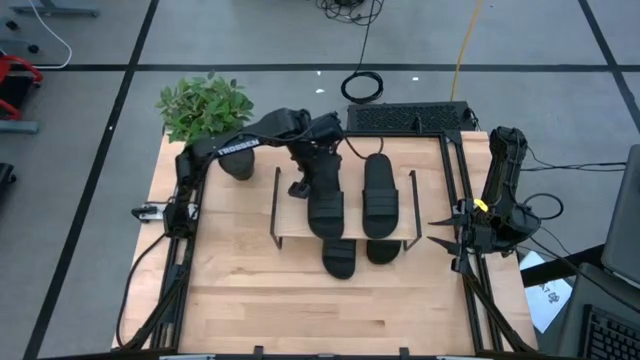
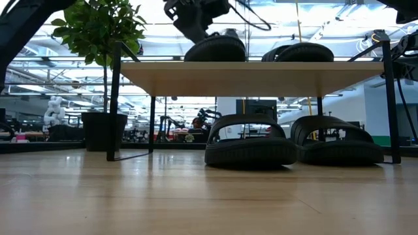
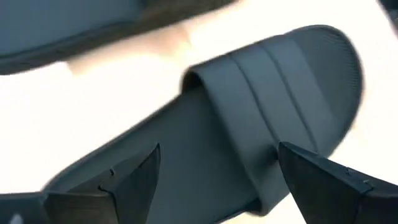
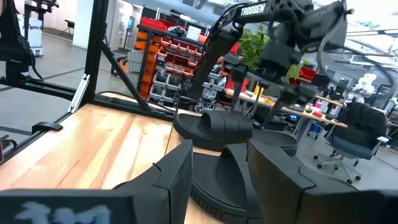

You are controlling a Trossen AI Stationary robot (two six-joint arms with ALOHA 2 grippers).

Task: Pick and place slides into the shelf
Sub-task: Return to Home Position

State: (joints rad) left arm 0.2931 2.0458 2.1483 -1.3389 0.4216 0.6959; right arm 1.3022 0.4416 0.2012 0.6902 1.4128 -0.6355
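Observation:
The shelf [image 1: 290,225] stands mid-table, its light-wood top board on thin black side frames. Two black slides lie on the top board, one to the left [image 1: 326,205] and one to the right [image 1: 380,195]. Two more slides [image 1: 340,258] [image 1: 382,250] rest on the table under the board, their ends sticking out at the near side; the low view shows them too [image 2: 248,140] [image 2: 336,138]. My left gripper [image 3: 217,174] is open over the left top slide [image 3: 249,124], with a finger on either side of it and no visible touch. My right gripper [image 4: 221,177] is open and empty at the table's right edge.
A potted plant [image 1: 205,105] stands at the table's far left corner. A black keyboard-like unit [image 1: 410,118] lies at the far edge. Both arm bases and black frames run along the left and right edges. Bare wood lies between the shelf and the near edge [image 1: 320,310].

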